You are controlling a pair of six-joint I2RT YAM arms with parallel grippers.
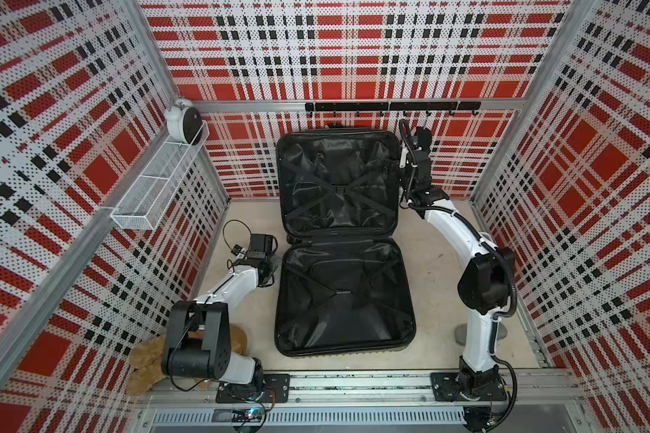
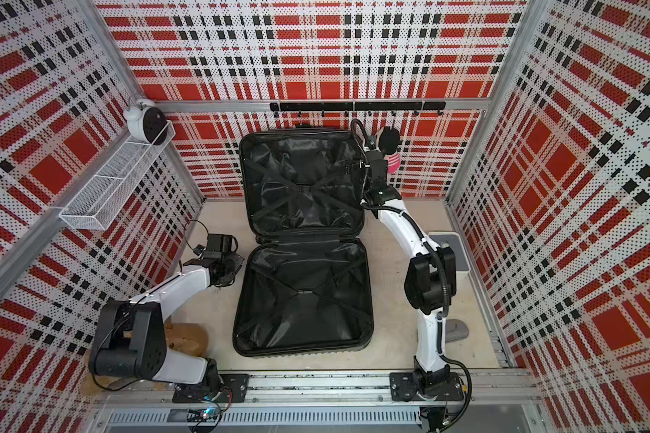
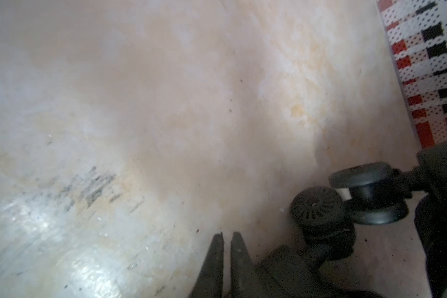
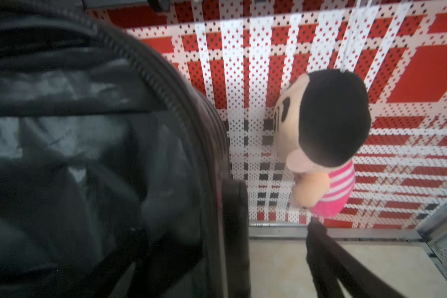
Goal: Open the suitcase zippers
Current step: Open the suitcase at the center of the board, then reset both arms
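Observation:
The black suitcase stands open in both top views. Its lid (image 1: pixel 336 180) leans upright against the back wall, and its lower half (image 1: pixel 344 300) lies flat on the floor. The zippers show as a ribbed black track (image 4: pixel 150 69) along the lid's rim; I cannot make out any pulls. My right gripper (image 4: pixel 276 232) is open at the lid's right edge (image 1: pixel 394 165), one finger (image 4: pixel 239 232) beside the rim, with the back wall beyond the fingers. My left gripper (image 3: pixel 226 233) sits low by the suitcase's left side (image 1: pixel 273 267), near two wheels (image 3: pixel 318 206). Its fingers are almost together and hold nothing.
A plush doll (image 4: pixel 328 129) in a pink striped shirt hangs from the black hook rail (image 1: pixel 391 107) just right of the lid. A brown plush toy (image 1: pixel 147 360) lies behind the left arm's base. On the left wall are a wire basket (image 1: pixel 154 187) and a clock (image 1: pixel 182 122).

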